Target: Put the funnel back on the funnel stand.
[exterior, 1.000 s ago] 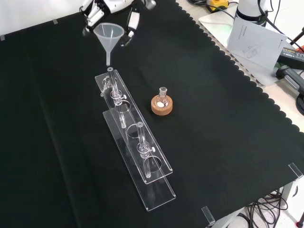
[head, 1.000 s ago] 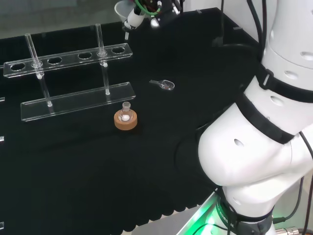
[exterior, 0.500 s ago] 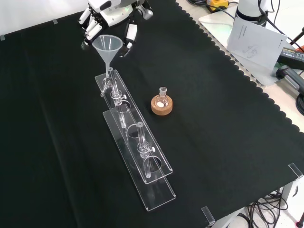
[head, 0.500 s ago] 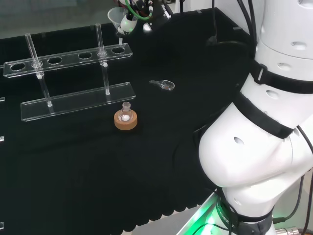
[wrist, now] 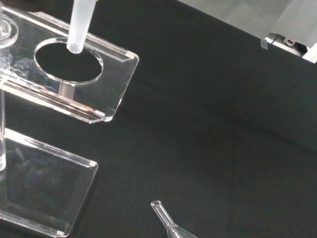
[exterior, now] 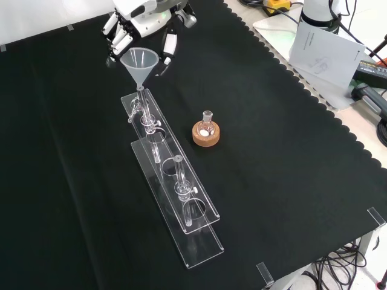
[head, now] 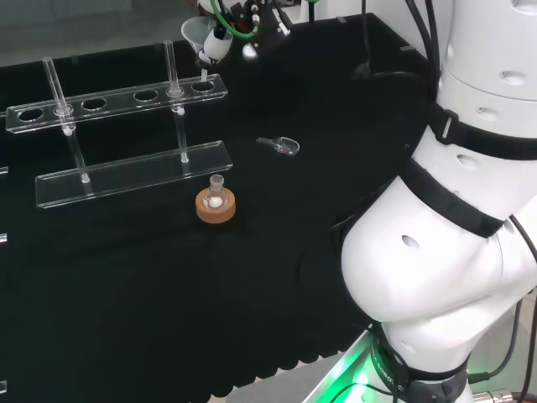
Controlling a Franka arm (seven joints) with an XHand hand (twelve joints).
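Black cloth (exterior: 290, 181), hand (exterior: 142, 15) gripping funnel (exterior: 139, 62), stem above funnel stand (exterior: 172, 181)

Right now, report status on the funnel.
Hand shut on clear plastic funnel. Funnel stem over end hole of clear acrylic funnel stand, not seated. Nothing blocking.

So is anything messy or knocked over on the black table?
A small clear glass scoop lies on its side on the black cloth, apart from the clear plastic funnel stand. Nothing looks spilled or broken.
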